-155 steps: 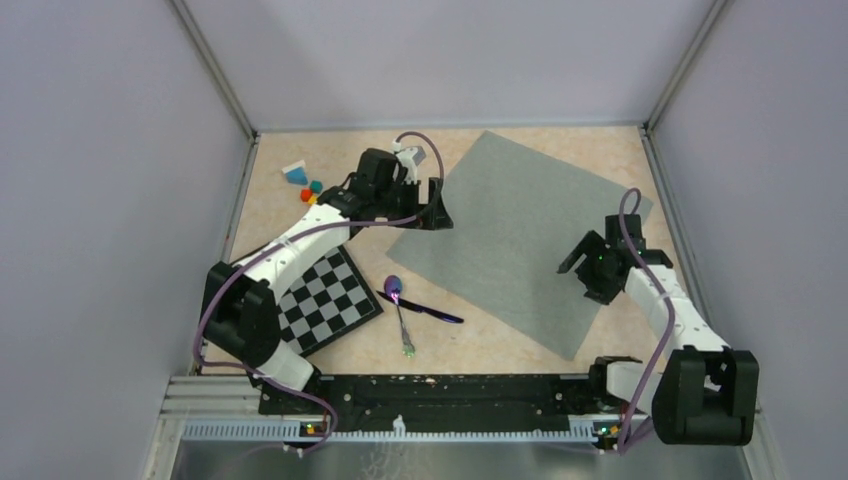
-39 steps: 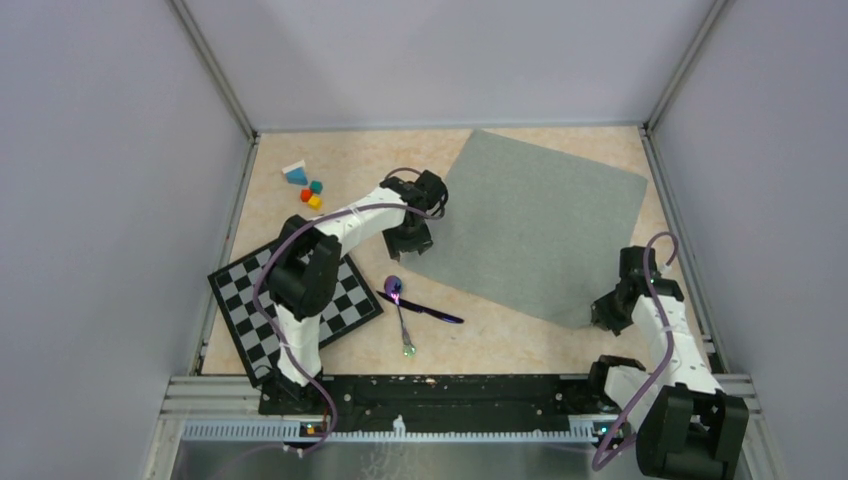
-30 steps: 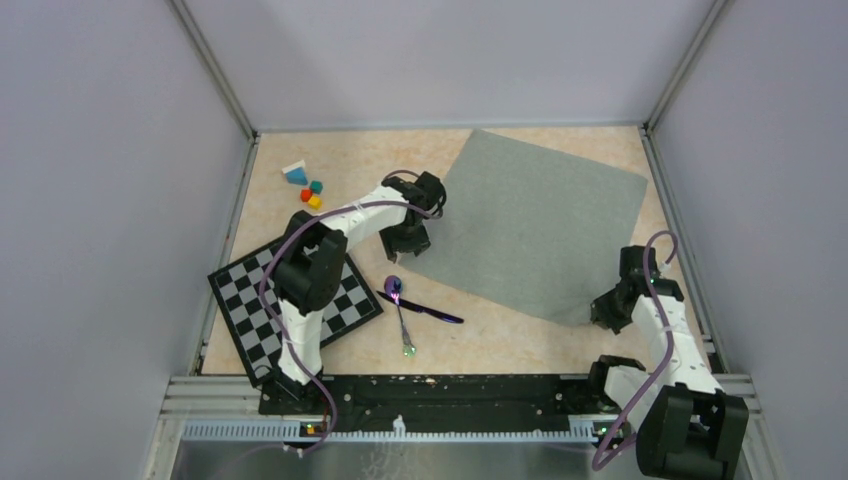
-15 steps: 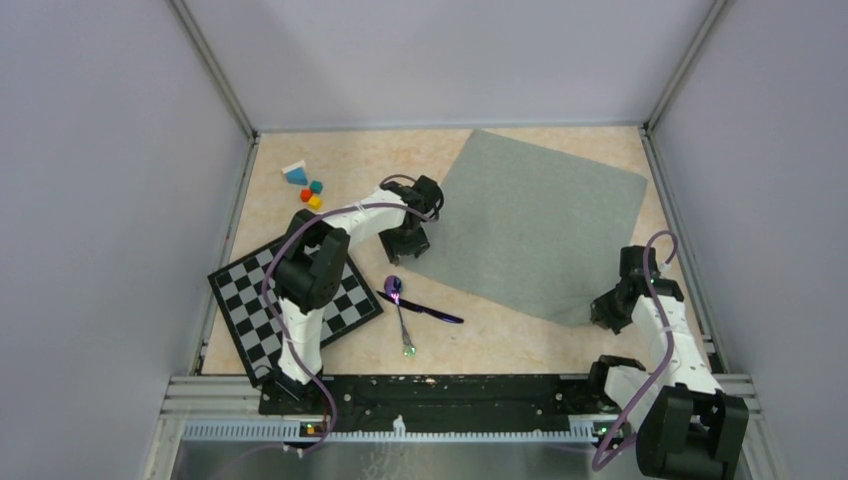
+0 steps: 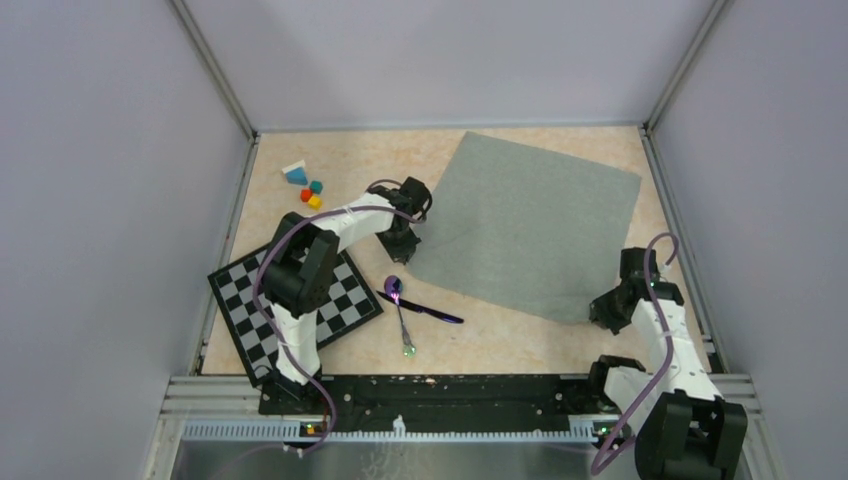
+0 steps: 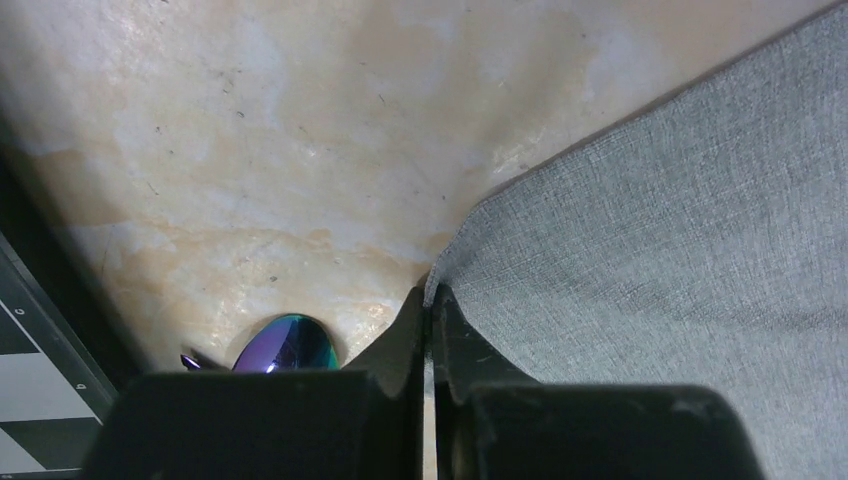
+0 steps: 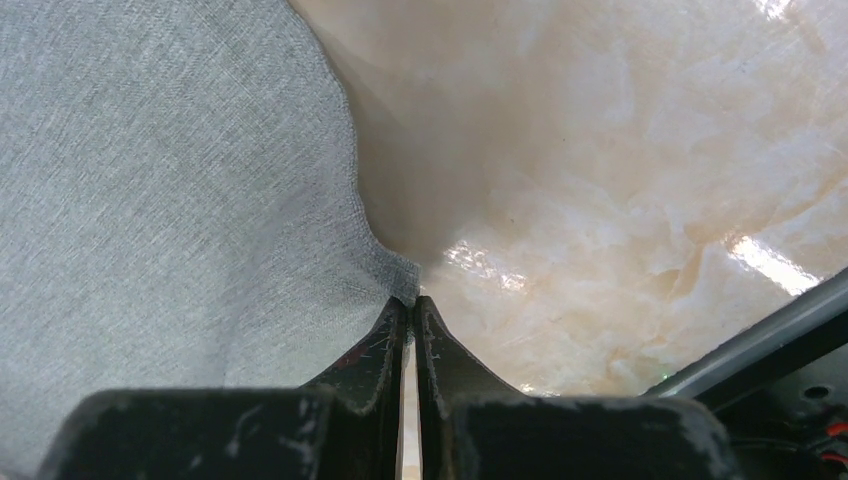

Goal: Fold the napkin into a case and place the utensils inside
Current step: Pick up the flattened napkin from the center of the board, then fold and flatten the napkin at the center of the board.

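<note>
The grey-green napkin (image 5: 530, 225) lies spread flat on the right half of the table, not folded into a case. My left gripper (image 5: 404, 246) is shut on its near-left corner; in the left wrist view the cloth edge (image 6: 650, 230) runs into the tips of the left gripper (image 6: 430, 296). My right gripper (image 5: 601, 312) is shut on the near-right corner, and the right wrist view shows that corner (image 7: 170, 180) pinched at the tips of the right gripper (image 7: 410, 300). The utensils lie crossed in front of the napkin: the spoon (image 5: 399, 305), its bowl (image 6: 285, 346) close to my left fingers, and the dark stick (image 5: 432, 312).
A black-and-white checkered board (image 5: 300, 305) lies at the near left under the left arm. Small coloured blocks (image 5: 308, 190) sit at the far left. Grey walls enclose the table, and a metal rail (image 7: 760, 350) runs just right of the right gripper.
The left gripper has shut on the napkin's near-left corner. The right gripper has also shut on its corner.
</note>
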